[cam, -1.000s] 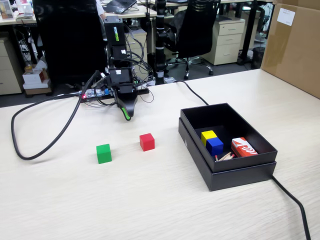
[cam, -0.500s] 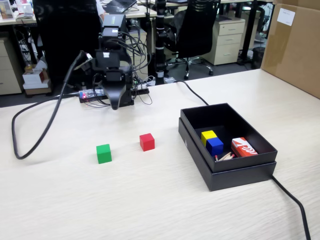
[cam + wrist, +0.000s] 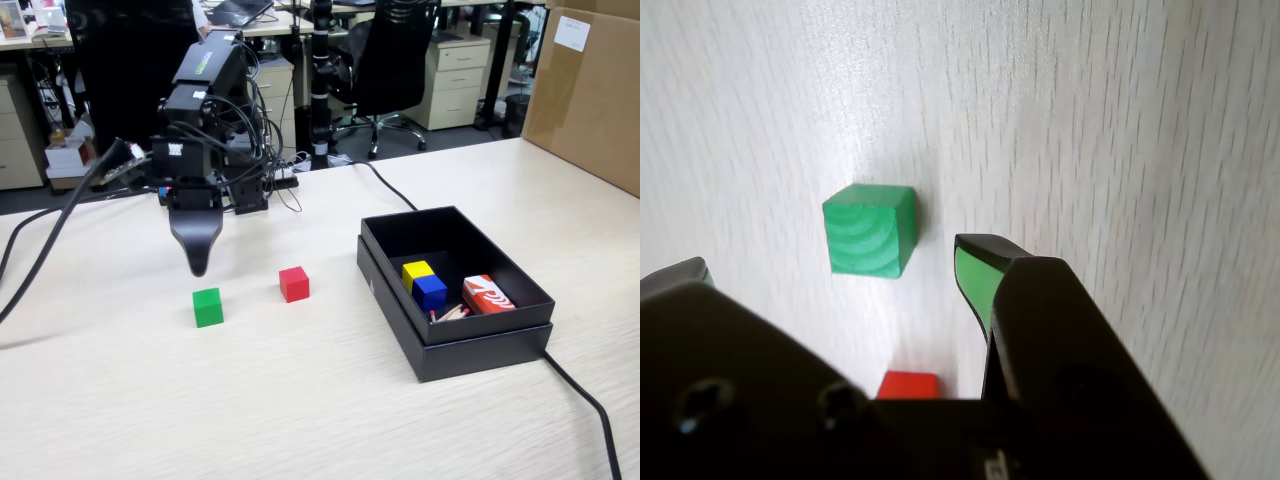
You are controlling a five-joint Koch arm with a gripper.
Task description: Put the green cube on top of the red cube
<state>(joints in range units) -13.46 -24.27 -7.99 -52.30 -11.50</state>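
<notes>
The green cube (image 3: 207, 306) sits alone on the pale wood-grain table (image 3: 300, 410), with the red cube (image 3: 294, 283) a short way to its right in the fixed view, the two well apart and nothing stacked. Over the last second I have swung the arm from behind the red cube across to the left, and the gripper (image 3: 197, 262) now hangs above and just behind the green cube, not touching it. In the wrist view the jaws stand parted, the green cube (image 3: 869, 229) ahead between them; the left tip barely shows at the frame edge, so the width of the gap is uncertain. I judge this the approach; descent and grasp remain. To the right stands a black box (image 3: 455, 345) holding coloured blocks. Behind are office chairs and cabinets.
</notes>
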